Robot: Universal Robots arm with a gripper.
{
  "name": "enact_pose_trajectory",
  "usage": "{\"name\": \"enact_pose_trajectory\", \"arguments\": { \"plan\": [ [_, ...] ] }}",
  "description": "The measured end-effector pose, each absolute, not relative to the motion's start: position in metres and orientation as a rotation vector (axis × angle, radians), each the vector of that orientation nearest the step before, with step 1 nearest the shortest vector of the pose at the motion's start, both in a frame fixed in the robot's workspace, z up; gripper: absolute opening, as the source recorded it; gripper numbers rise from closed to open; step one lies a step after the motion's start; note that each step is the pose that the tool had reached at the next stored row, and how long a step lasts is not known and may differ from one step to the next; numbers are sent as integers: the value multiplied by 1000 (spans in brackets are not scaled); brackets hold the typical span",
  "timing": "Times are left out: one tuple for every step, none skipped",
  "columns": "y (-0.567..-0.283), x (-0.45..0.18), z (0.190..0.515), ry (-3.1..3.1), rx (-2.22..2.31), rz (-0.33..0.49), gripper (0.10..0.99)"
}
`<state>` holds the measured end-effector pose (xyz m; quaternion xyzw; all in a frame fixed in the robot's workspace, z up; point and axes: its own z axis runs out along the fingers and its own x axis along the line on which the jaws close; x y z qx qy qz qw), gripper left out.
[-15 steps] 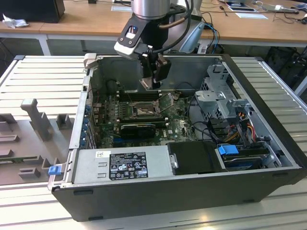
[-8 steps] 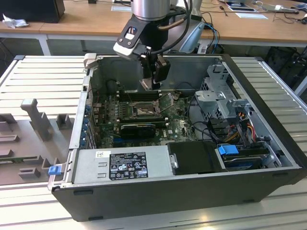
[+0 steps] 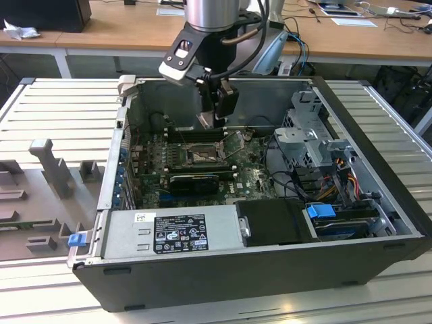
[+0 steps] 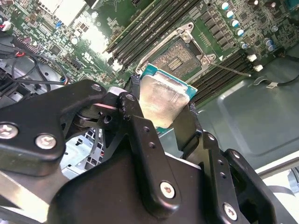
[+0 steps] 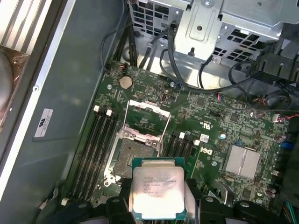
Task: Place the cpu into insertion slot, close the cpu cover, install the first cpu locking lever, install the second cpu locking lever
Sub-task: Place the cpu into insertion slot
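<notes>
The gripper point(image 4: 161, 106) has its black jaws clamped on two opposite edges of the cpu point(image 4: 161, 95), whose pale silvery top and green rim show between them in both wrist views point(image 5: 156, 189). In the exterior view the chip point(image 3: 205, 120) hangs in the air under the arm, clear of the board and not seated. Just beyond it lies the insertion slot point(image 5: 131, 151), its dark centre uncovered inside a silvery rim (the same square shows from the other side in the second wrist view point(image 4: 180, 56) and, smaller, in the exterior view point(image 3: 196, 156)). The cpu cover point(image 5: 149, 107) is swung open, a thin metal frame with a large window, lying on the side of the socket toward a round coin cell point(image 5: 125, 82). A thin wire lever point(image 4: 229, 69) sticks out beside the socket, unlatched. Long black memory slots point(image 5: 98, 140) run along both sides of the socket on the green motherboard point(image 5: 210, 121), and a finned silver heatsink point(image 5: 241, 161) sits further across the board. Past the board, a grey metal drive cage point(image 5: 224, 23) fills one end of the open computer case point(image 3: 270, 270), with loose black cables draped before it, and a silver power supply point(image 3: 169, 233) lies along the case's near wall in the exterior view. The case rests on a slatted metal counter point(image 3: 61, 108), where grey fixtures point(image 3: 50, 162) stand well apart at the exterior view's left.
</notes>
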<state>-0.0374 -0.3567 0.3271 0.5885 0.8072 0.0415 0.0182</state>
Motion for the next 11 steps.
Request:
{"name": "enact_pose_trajectory", "arguments": {
  "plan": [
    [-357,-37,326,2504,1832,129,525],
    [-357,-37,326,2502,1835,129,525],
    [-357,-37,325,2499,1838,129,525],
    [-357,-37,324,2496,1842,129,525],
    [-357,-37,324,2494,1845,129,525],
    [-357,-37,324,2493,1847,128,525],
    [-357,-37,323,2491,1849,128,525],
    [-357,-37,323,2489,1851,128,525],
    [-357,-37,322,2486,1854,128,525],
    [-357,-37,321,2483,1858,128,525],
    [-357,-37,320,2481,1862,128,525]
  ]
}}
